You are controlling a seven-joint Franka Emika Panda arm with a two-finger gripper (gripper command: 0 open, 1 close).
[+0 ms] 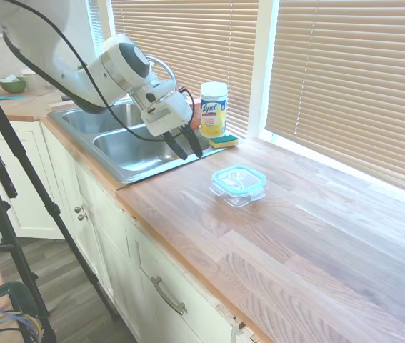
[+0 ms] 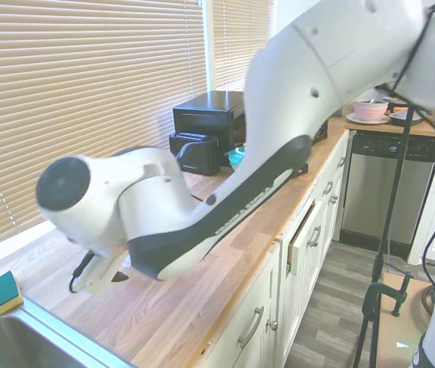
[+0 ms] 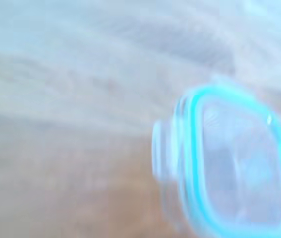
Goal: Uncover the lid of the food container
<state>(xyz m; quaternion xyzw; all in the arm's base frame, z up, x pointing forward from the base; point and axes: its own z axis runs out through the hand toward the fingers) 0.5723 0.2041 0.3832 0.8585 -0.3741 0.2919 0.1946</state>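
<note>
Gripper [image 1: 187, 147] hangs over the sink's edge, fingers slightly spread, empty. Toward four o'clock sits the food container [image 1: 238, 194] on the counter [image 1: 309, 243], lid [image 1: 238, 179] on, untouched.

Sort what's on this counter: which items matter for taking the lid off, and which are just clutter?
Job:
lid, still on
food container
gripper, open, over the sink edge, apart from the container

Clutter:
Lysol wipes canister
sponge
sink
black appliance
</note>
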